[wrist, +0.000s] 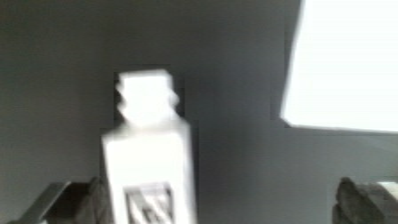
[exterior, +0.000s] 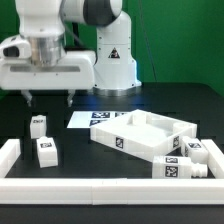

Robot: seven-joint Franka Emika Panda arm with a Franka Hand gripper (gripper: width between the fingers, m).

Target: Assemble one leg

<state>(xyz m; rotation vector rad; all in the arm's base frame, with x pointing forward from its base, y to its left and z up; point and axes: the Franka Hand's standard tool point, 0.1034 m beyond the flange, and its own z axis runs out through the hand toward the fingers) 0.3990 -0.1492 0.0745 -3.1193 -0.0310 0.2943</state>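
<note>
My gripper [exterior: 49,98] hangs open and empty above the table at the exterior view's left. A white leg [exterior: 38,125] with a square tag lies just below it. A second leg [exterior: 45,150] lies nearer the front. In the wrist view a leg [wrist: 143,150] lies between the open fingers [wrist: 63,203], close to one finger and far from the other, untouched. Its tag shows near its lower end. Two more legs [exterior: 177,168] lie at the exterior view's right, by the large white square panel [exterior: 145,133].
The marker board [exterior: 88,119] lies flat behind the panel, near the robot base [exterior: 112,62]. A white rail [exterior: 100,191] runs along the table's front and left. A bright white flat area [wrist: 347,70] fills one side of the wrist view.
</note>
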